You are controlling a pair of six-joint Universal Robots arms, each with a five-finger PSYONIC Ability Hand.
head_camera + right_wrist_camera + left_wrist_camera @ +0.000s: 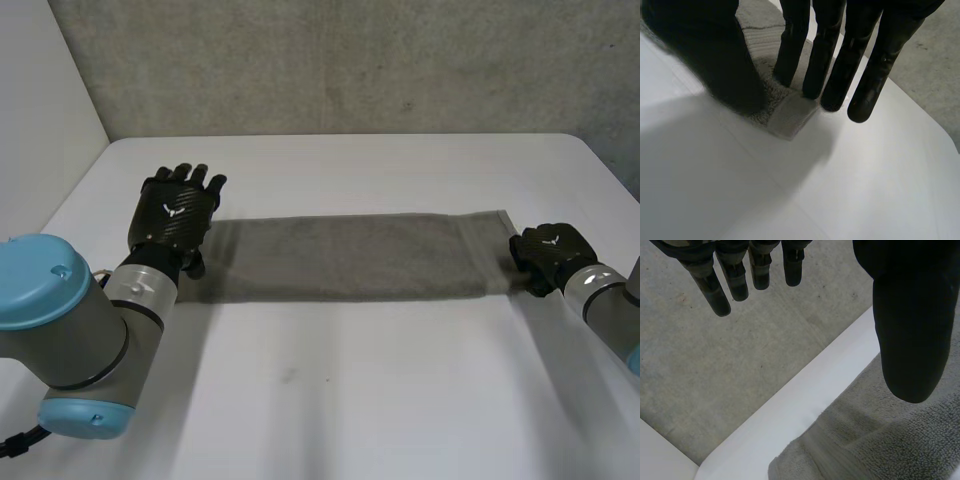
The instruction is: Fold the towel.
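A grey towel (350, 255) lies flat on the white table (350, 390) as a long narrow strip running left to right. My left hand (172, 212) hovers over the strip's left end, open, with straight fingers (710, 285) and thumb (910, 315) off the cloth; the towel's end (900, 440) lies below the thumb. My right hand (552, 252) is at the strip's right end. Its straight fingers (835, 65) and thumb come down on the towel's near right corner (790, 116), which stays flat on the table.
The table's far edge (350, 136) meets a grey concrete wall (350, 60). A white wall (40, 110) stands at the left. Bare tabletop stretches between the towel and the near side.
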